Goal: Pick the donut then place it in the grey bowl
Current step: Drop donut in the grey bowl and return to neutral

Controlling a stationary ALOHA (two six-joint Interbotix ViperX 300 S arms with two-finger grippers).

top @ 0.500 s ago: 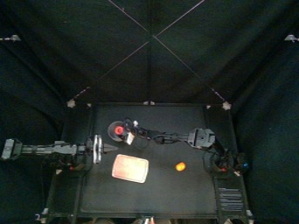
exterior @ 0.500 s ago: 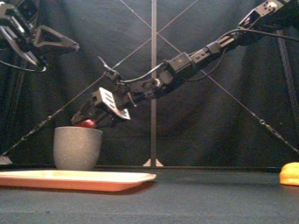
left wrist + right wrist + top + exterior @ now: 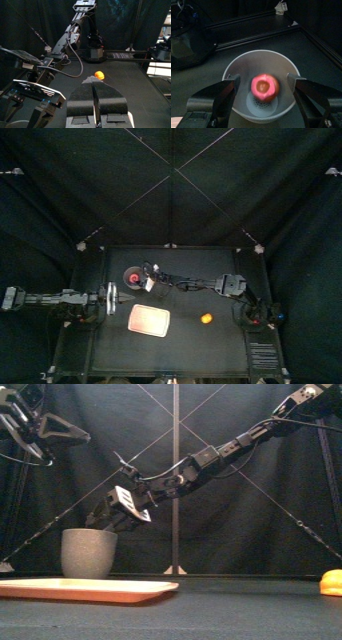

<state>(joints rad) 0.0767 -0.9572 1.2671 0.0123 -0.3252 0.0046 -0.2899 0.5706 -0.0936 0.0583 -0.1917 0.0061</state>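
We're looking straight down the right tool [image 3: 263, 79]. Its jaws stand wide apart and grip nothing. The donut [image 3: 264, 86], pink and round, is inside the grey cup [image 3: 241, 70], clear of both jaws. We can't tell from here whether it lies on the bottom or is in mid-drop. From the front, though, no part of it shows above the rim, so we judge the placing as good as done.

The tool hangs just over the cup's mouth, angled down into it from the right. That pose makes sense to us: a release right above the opening leaves the donut nowhere to go but in.

The cup stands upright toward the back left corner of the surface [image 3: 187, 348]. The pink tray [image 3: 150, 319] lies flat and bare in front of the cup, nearer the front edge. An orange toy [image 3: 206, 317] sits nearer the right edge, apart from the tray. Neither is in the way.

Over at the left edge, the left tool [image 3: 95, 87] rests with its jaws pressed together and empty, well out of the action.

What's left, we'd say, is lifting clear without clipping the rim, because a tall cup like that could tip.
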